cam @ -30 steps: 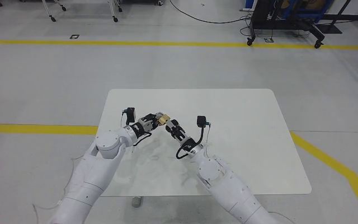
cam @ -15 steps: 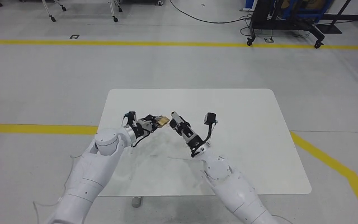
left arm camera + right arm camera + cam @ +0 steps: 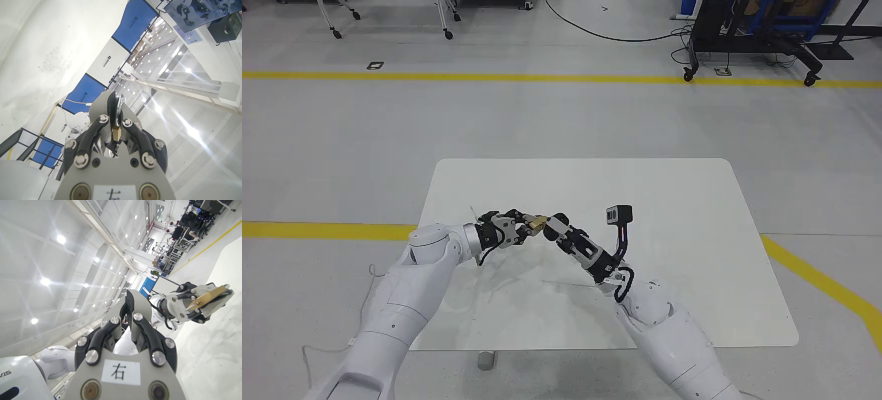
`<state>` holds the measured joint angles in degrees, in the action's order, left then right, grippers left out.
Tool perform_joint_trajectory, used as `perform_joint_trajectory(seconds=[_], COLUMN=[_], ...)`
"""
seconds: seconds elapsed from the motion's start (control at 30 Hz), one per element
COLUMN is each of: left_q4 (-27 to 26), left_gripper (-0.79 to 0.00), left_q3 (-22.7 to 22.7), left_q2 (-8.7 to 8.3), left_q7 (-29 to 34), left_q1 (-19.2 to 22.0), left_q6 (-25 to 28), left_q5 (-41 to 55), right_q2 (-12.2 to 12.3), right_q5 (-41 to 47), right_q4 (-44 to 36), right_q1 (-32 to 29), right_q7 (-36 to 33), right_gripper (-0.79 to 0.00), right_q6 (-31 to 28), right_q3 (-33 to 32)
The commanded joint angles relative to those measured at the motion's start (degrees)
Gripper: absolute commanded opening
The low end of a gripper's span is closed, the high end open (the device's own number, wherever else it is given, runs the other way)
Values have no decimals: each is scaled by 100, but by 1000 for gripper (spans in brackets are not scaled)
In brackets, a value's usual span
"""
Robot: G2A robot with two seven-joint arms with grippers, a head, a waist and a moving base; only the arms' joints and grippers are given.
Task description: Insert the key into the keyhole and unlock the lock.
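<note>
A small brass padlock (image 3: 534, 220) hangs above the white table, left of its middle, with my left gripper (image 3: 522, 222) shut on it. In the left wrist view the brass body (image 3: 117, 133) sits deep between the fingers and the silver shackle (image 3: 121, 106) lies up near the tips of the left gripper (image 3: 115, 100). The right wrist view has the padlock (image 3: 209, 296) held by the left gripper (image 3: 226, 291), with a thin silver piece (image 3: 191, 308) sticking out of its end. My right gripper (image 3: 554, 224) is just right of the lock, pads pressed together (image 3: 130, 294), with nothing visible between them.
The white table (image 3: 682, 200) stretches bare to the right and far side of both grippers. Yellow floor lines (image 3: 542, 76) run behind it. A dark wheeled cart (image 3: 752, 40) stands far back right.
The right gripper drew away from the lock toward the far side, then came back beside it, while that arm's elbow swung right. The left gripper shifted a little with the lock.
</note>
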<state>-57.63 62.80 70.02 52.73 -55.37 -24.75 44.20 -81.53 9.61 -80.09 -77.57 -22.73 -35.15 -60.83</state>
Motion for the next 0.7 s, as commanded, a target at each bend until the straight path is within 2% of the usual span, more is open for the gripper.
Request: perform_joint_trajectory(seconds=[0.0,0.27,0.53,0.57,0.63,0.67], left_q4=[32,149,155,133,60,14], left_gripper=[-785,-785,-785,-785,-785,-785], left_q3=[-24,-53,-14,2,45,69], left_q2=[2,18,12,10,3,-1], left_q7=[75,241,118,73,-48,-84], left_q1=[17,70,84,73,38,8], left_q6=[20,12,224,294,497,593], left_q5=[-15,107,63,57,11,3], right_q2=[-14,-131,-121,-108,-82,-65], right_q5=[-102,-625,-522,-503,-297,-100], right_q4=[144,778,593,524,344,246], right_q1=[79,471,402,358,251,199], right_q7=[94,780,751,714,588,453], right_gripper=[-785,-785,-785,-748,-209,0], right_q6=[117,673,346,299,222,213], right_q3=[46,348,270,230,147,94])
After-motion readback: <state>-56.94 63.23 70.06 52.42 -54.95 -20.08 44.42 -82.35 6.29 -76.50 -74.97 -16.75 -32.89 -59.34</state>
